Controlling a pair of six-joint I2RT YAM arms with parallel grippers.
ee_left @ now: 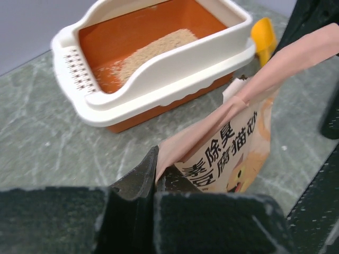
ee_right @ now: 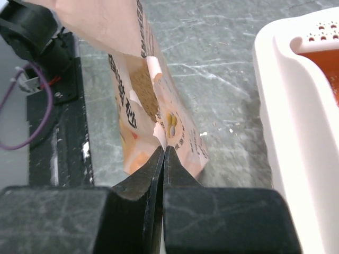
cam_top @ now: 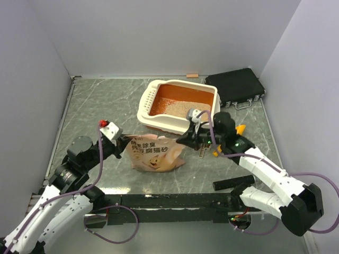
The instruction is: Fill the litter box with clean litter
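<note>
The litter box (cam_top: 159, 93), orange with a cream-white rim, stands at the back middle of the table and holds a strip of beige clean litter (cam_top: 172, 109). It also shows in the left wrist view (ee_left: 159, 74) with litter (ee_left: 159, 45) on its floor. The tan paper litter bag (cam_top: 153, 152) hangs between both arms in front of the box. My left gripper (cam_top: 123, 142) is shut on the bag's left edge (ee_left: 175, 153). My right gripper (cam_top: 186, 138) is shut on the bag's right edge (ee_right: 169, 124).
A black flat case (cam_top: 235, 86) lies at the back right. A small orange-yellow scoop (cam_top: 239, 130) lies right of the box, partly behind my right arm, and shows in the left wrist view (ee_left: 263, 36). A black bar (cam_top: 230, 183) lies near the right base.
</note>
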